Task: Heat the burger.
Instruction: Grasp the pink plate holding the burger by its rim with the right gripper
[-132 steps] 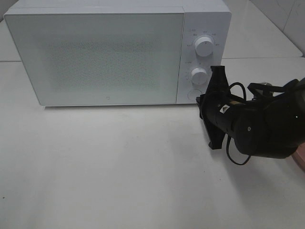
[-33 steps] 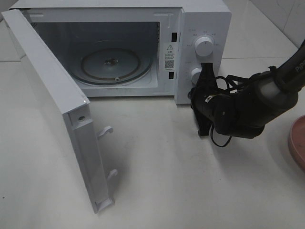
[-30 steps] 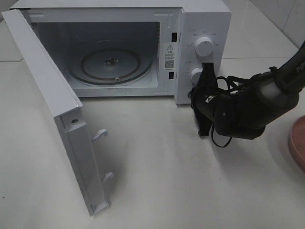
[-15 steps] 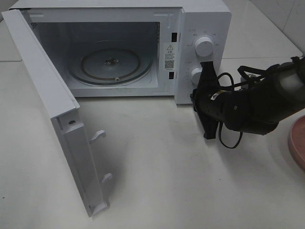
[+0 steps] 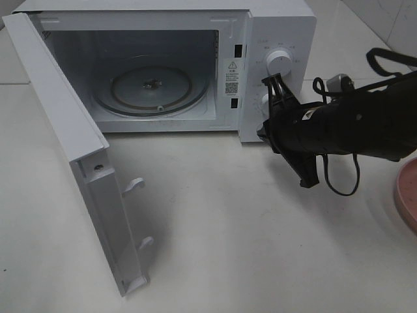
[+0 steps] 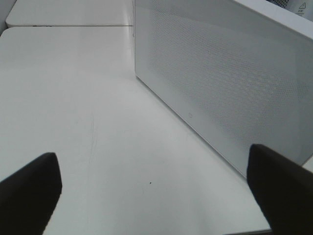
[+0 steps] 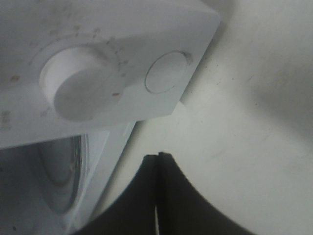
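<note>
Right claw (image 5: pixel 265 132) pressed together, tips just beside the microwave's (image 5: pixel 280 26) control panel at centre right of the high view, below the upper knob (image 5: pixel 279 63). And its door (image 5: pixel 65 124) is swung wide at the left, glass turntable (image 5: pixel 151 85) showing inside, pink plate (image 5: pixel 407 195) at the right edge on the counter (image 5: pixel 228 248). Over to the left wrist view: left claw (image 6: pixel 151 161) spread wide above the counter, beside the door's perforated face. Right wrist view: closed tips near a knob (image 7: pixel 78 85) and round button (image 7: pixel 166 73). Where the burger is, can't tell.

Kitchen (white microwave (image 5: pixel 279 26), tiled wall (image 5: pixel 393 18))
</note>
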